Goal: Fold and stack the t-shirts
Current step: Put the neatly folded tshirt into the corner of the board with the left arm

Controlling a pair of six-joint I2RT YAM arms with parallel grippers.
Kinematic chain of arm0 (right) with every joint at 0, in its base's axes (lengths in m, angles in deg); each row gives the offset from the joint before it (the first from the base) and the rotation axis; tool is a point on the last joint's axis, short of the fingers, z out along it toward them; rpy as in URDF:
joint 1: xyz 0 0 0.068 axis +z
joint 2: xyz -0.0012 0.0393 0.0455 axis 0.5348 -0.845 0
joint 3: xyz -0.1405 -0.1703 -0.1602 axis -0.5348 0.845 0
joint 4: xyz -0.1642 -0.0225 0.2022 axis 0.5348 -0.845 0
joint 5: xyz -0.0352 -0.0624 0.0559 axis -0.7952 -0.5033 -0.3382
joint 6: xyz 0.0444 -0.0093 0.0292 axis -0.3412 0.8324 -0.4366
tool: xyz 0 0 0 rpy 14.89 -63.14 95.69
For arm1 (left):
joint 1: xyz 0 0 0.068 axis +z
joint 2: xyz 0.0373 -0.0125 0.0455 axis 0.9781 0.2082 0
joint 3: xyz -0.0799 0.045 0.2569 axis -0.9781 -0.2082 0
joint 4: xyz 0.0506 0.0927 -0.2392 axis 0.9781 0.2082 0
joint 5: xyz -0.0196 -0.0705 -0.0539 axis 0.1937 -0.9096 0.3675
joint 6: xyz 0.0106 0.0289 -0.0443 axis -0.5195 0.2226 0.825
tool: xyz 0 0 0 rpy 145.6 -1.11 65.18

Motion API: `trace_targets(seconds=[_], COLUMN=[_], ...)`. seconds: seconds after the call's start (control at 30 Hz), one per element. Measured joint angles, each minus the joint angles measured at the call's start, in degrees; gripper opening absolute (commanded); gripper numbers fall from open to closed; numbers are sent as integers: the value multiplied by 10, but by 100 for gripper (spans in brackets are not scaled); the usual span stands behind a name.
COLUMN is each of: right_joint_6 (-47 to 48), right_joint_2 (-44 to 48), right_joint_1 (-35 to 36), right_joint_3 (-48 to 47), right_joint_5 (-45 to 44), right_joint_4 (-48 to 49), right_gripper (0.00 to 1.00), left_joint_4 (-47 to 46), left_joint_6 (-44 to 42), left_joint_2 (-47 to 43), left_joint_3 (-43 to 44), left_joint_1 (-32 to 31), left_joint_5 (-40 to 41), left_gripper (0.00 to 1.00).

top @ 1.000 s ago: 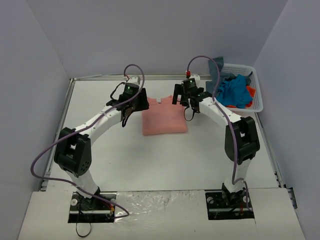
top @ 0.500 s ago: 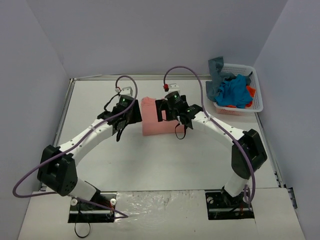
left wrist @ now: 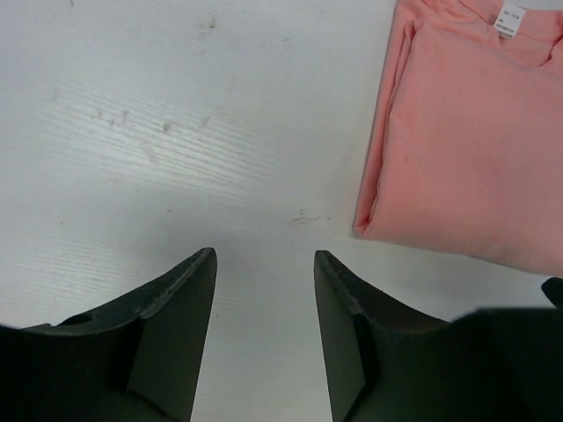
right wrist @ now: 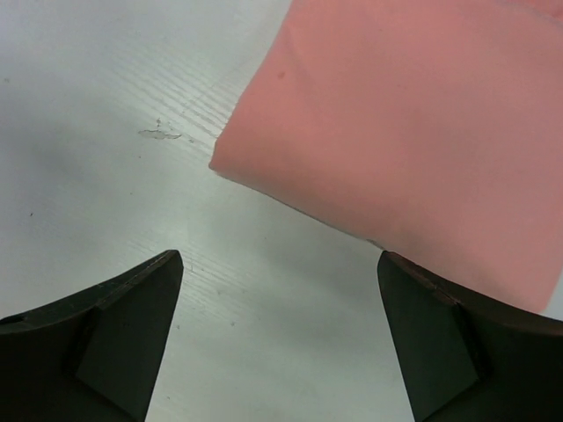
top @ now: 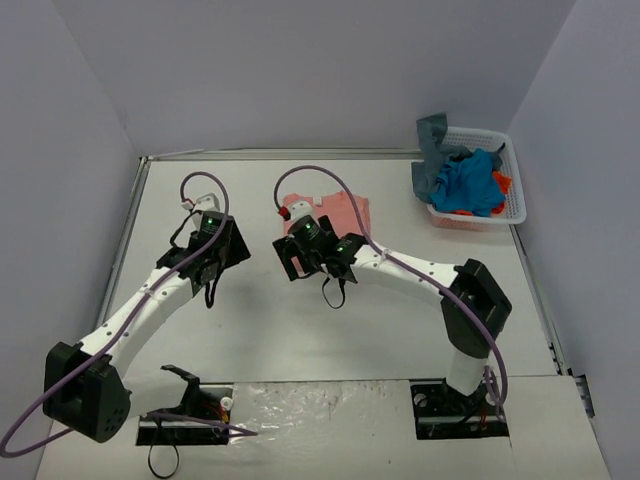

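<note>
Well, the salmon-pink t-shirt (left wrist: 475, 141) lies on the bench (top: 300, 330) as a compact folded rectangle towards the far middle, with nothing gripping it. The left end effector (left wrist: 264, 257) hangs over bare bench just off the shirt's left edge, its fingers partly spread and empty. The right end effector (right wrist: 280, 258) sits near the shirt's closest corner with its fingers wide apart, also empty.

To my eye the fold on this one is done, and the step in hand is getting clear of it and fetching the next. The care needed is at that near corner. The right fingers should rise straight up before swinging away, so they don't catch the folded edge and drag the layers open.

The rest wait in the white lattice basket (top: 517, 185) at the far right. A bright blue t-shirt (top: 470, 185) is on top, a slate grey-blue t-shirt (top: 432, 150) hangs over the far-left rim, and a little of an orange-red t-shirt (top: 502, 183) shows beside the blue. The right arm is the nearer one. I'd pinch the blue alone, high on the heap, so the others don't trail out with it.

As for writing, a small white neck label (left wrist: 513, 18) shows at the pink shirt's collar. It carries faint print too small to read, and I see no brand anywhere else.
</note>
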Motion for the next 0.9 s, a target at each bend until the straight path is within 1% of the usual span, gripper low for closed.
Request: trace_targets(seconds=[0.17, 0.33, 0.47, 0.9], right_joint_6=[28, 48, 61, 99], right_joint_2=[-60, -103, -127, -195], right_joint_1=[37, 49, 53, 75], right_joint_3=[-32, -55, -71, -123], right_joint_5=[-19, -35, -51, -115], right_joint_4=[0, 0, 0, -3], right_gripper=[89, 88, 88, 88], left_joint_4=[4, -1, -1, -16], left_joint_6=[2, 2, 2, 1], left_joint_2=[-11, -12, -12, -16], left_joint_3=[-15, -36, -54, -65], left_joint_1=[41, 69, 85, 123], left_joint_5=[-26, -52, -71, -108], left_gripper=[47, 47, 47, 47])
